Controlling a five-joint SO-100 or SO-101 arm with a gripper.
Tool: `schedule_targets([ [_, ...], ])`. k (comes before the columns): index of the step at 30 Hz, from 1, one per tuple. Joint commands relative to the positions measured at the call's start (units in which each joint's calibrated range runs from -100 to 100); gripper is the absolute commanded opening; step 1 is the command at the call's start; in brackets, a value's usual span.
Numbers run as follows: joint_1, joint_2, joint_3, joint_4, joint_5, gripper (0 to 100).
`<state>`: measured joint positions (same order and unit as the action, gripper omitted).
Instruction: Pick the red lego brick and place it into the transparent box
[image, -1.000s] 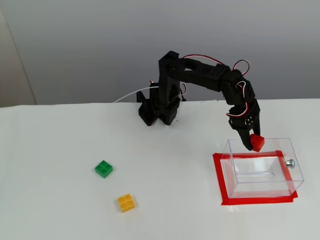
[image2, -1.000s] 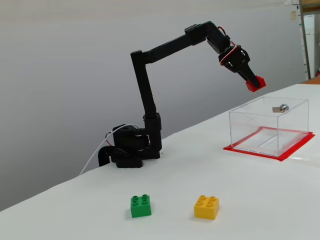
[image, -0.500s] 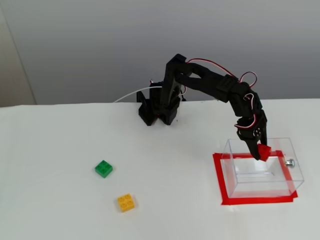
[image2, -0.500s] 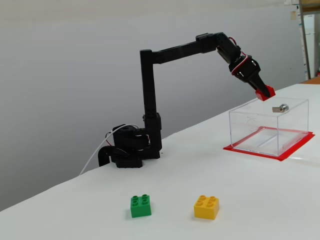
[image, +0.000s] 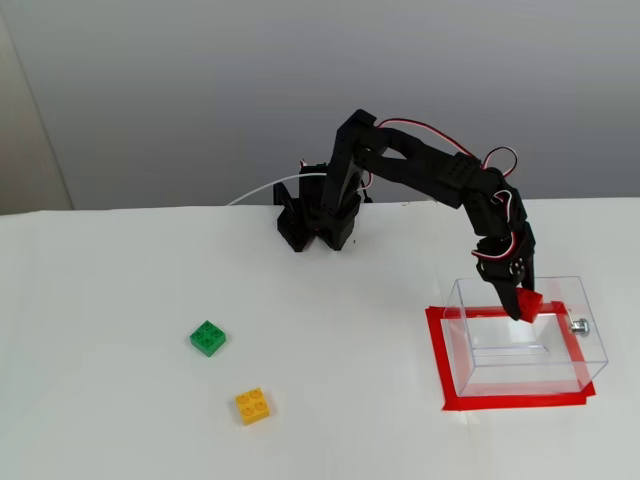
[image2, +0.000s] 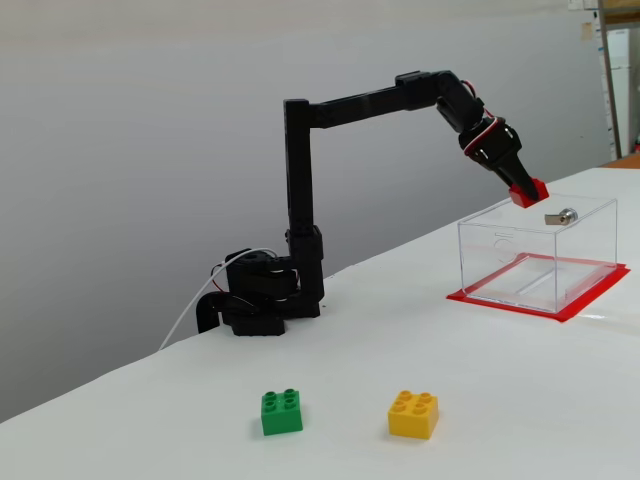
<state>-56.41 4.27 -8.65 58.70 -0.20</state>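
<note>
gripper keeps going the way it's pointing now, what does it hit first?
Probably the floor of the transparent box. The gripper, shut on the red lego brick, points down and slightly outward just above the open top. Depth is unclear, so the far wall with the metal knob is possible.

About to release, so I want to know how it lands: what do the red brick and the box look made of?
The red lego brick, held in the hand, looks like glossy moulded hard plastic. The transparent box looks like clear rigid plastic, probably acrylic: thin see-through walls with reflections. Its small knob shines like metal.
</note>
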Motion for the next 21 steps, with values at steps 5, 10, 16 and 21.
schedule_targets([
  [5, 0.48, -0.49, -2.11, -0.47, -0.17, 5],
  [10, 0.33, -0.58, -1.75, 0.31, -0.17, 24],
  [16, 0.48, -1.17, -1.75, 0.31, -0.12, 27],
  [21, 0.40, -1.34, -2.38, 0.31, -0.12, 20],
])
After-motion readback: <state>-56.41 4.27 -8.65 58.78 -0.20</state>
